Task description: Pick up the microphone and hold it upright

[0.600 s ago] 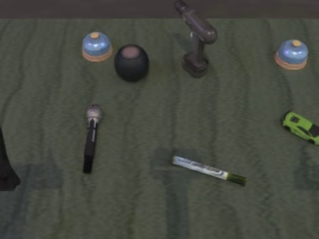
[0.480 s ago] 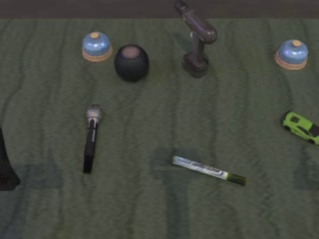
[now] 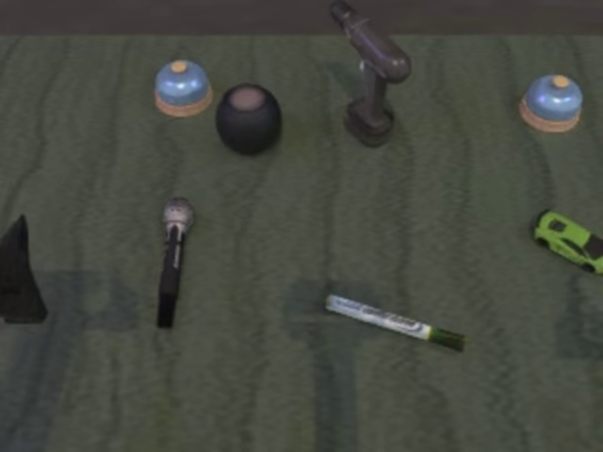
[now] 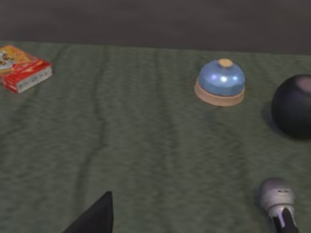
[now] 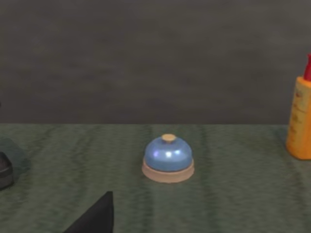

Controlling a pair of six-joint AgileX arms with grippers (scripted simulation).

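- Since the earlier top view, our left gripper (image 3: 19, 273) has come further in from the table's left edge and now shows as a dark wedge level with the microphone; nothing else has shifted.
- We cannot tell how wide its claw stands, as only a dark tip shows in either view.
- The microphone (image 3: 171, 261) lies flat on the green table (image 3: 311, 188), left of centre, untouched.
- Its long axis runs almost straight along the top view's up-down line, with the mesh head toward the black ball speaker (image 3: 249, 118) and the handle toward the near edge.
- It lies to the right of our left gripper, near but apart, so we judge the left arm the nearer one.
- In the left wrist view the mesh head (image 4: 277, 196) sits at the lower right, below the black ball speaker.
- Our right arm is out of the top view, parked.
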